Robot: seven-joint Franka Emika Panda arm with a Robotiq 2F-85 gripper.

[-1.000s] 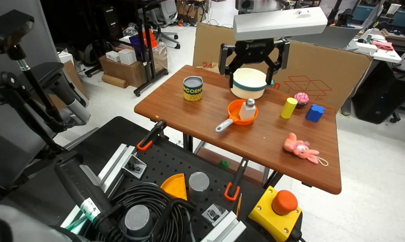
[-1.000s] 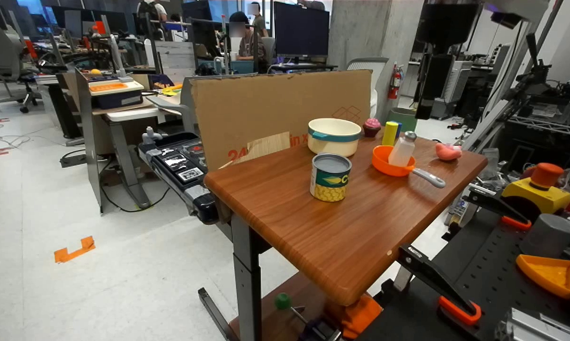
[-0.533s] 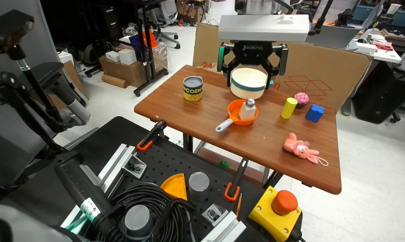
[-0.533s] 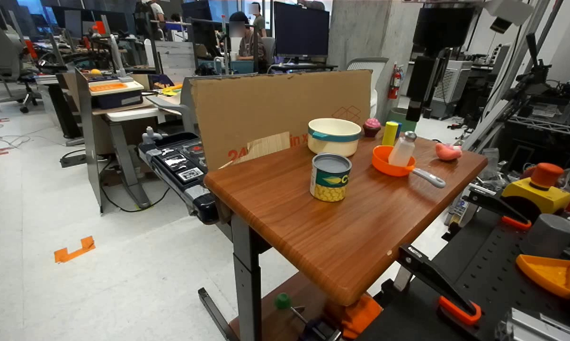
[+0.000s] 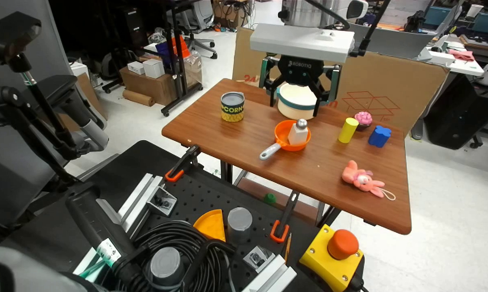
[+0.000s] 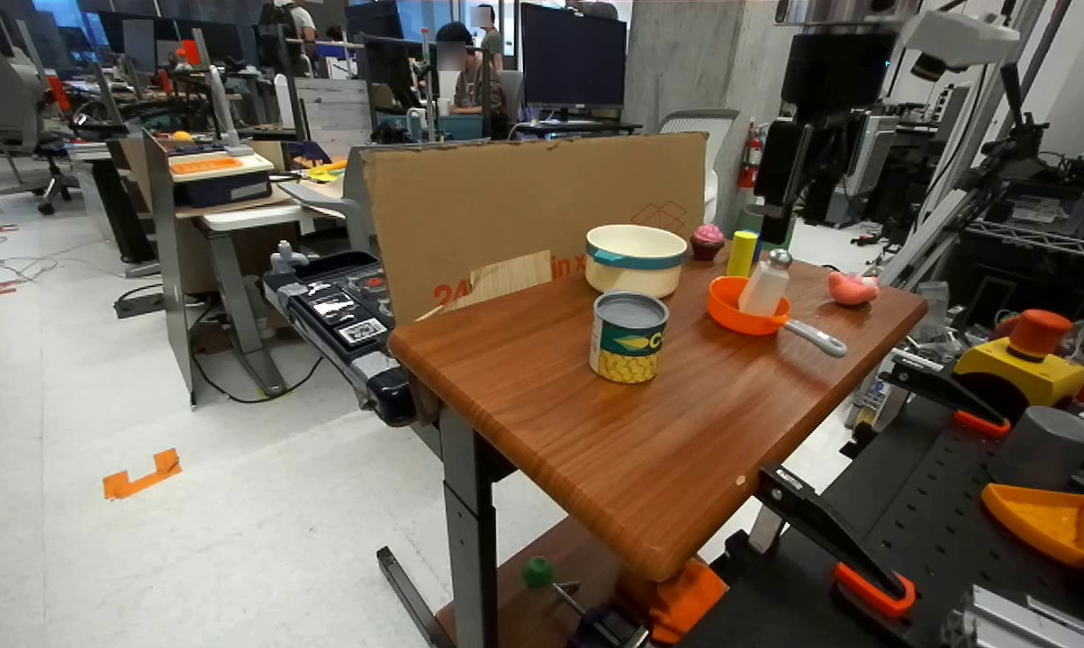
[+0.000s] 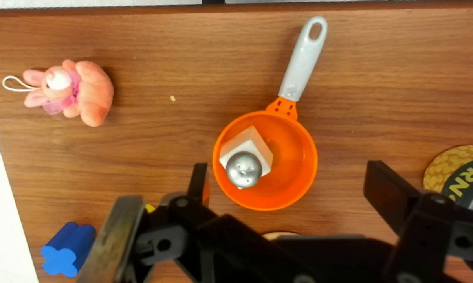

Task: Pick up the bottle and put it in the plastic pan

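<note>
Small white plastic bottle with silver cap (image 7: 246,157) stands in round orange plastic pan (image 7: 293,173)

In an exterior view, the black gripper (image 5: 295,106) hangs higher than the bottle and beyond it, with its jaws spread wide apart. In the wrist view, the bottle appears between the two fingertips (image 7: 198,177), nearer to the picture's left one, but it touches neither.
</note>
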